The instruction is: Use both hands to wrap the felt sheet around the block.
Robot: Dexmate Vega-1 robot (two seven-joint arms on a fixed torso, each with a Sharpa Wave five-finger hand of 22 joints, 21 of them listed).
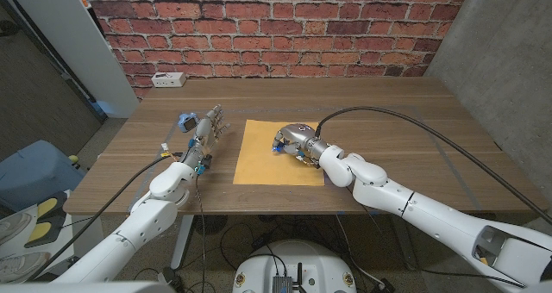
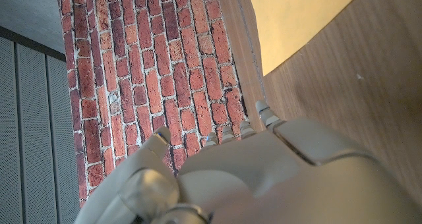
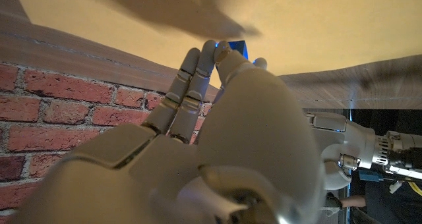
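The right hand (image 1: pixel 289 141) rests on the felt sheet (image 1: pixel 259 155) (left hand (image 1: pixel 211 125) just beside it).

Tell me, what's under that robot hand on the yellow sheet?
A blue block peeks out by the right robot hand, over the felt sheet. The rest is covered.

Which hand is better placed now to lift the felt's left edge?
The left hand, probably: it waits beside the felt sheet's left edge, holding nothing. The right hand is occupied at the blue block.
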